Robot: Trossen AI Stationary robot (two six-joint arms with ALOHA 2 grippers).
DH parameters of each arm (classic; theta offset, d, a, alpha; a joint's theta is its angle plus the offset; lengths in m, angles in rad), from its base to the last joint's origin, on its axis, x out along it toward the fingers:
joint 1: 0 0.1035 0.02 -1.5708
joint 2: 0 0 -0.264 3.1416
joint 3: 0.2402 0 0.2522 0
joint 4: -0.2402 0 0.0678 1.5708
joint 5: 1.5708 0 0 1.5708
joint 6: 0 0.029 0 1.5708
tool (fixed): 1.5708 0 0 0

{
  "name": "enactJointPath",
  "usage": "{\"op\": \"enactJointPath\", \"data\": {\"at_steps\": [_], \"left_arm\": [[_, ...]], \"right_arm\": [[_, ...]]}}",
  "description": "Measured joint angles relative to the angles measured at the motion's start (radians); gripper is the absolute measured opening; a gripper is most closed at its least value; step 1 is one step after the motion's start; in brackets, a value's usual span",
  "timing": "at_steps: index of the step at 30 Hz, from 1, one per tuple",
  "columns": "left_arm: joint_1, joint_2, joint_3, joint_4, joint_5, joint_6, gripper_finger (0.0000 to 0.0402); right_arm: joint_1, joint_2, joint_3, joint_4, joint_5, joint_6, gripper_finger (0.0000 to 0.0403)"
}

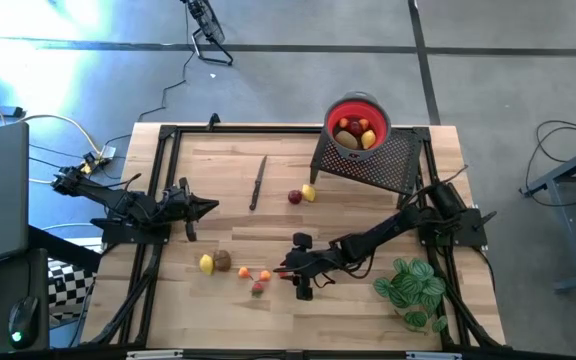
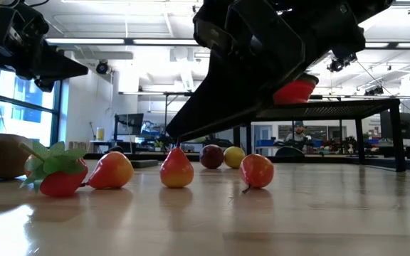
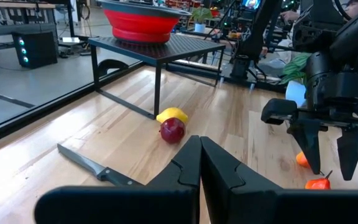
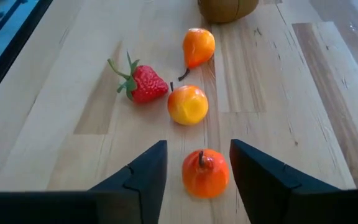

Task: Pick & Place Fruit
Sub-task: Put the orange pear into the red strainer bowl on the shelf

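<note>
With my right claw [image 4: 194,171] parted astride the orange fruit [image 4: 205,173] on the desk [image 4: 55,124], I centre it, then clench gently, clear of its neighbour [image 4: 188,104].

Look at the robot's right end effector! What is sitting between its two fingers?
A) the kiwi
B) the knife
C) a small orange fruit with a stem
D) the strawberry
C: in the right wrist view, the small orange fruit sits on the table between the open fingers of the right end effector.
</note>
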State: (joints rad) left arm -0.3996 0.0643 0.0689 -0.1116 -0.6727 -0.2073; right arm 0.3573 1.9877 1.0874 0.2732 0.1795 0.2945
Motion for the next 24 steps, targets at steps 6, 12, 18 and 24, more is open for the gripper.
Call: {"op": "enactJointPath", "data": {"at_steps": [6,12,18,24], "left_arm": [[0.0,0.0,0.0,0.0,0.0,0.0,0.0],[0.0,0.0,0.0,0.0,0.0,0.0,0.0],[0.0,0.0,0.0,0.0,0.0,0.0,0.0],[0.0,0.0,0.0,0.0,-0.001,0.0,0.0]], "right_arm": [[0.0,0.0,0.0,-0.008,-0.004,0.0,0.0129],[0.0,0.0,0.0,-0.008,-0.004,-0.001,0.0094],[0.0,0.0,0.0,-0.008,-0.004,-0.003,0.0066],[0.0,-0.001,0.0,-0.008,-0.004,-0.004,0.004]]}}
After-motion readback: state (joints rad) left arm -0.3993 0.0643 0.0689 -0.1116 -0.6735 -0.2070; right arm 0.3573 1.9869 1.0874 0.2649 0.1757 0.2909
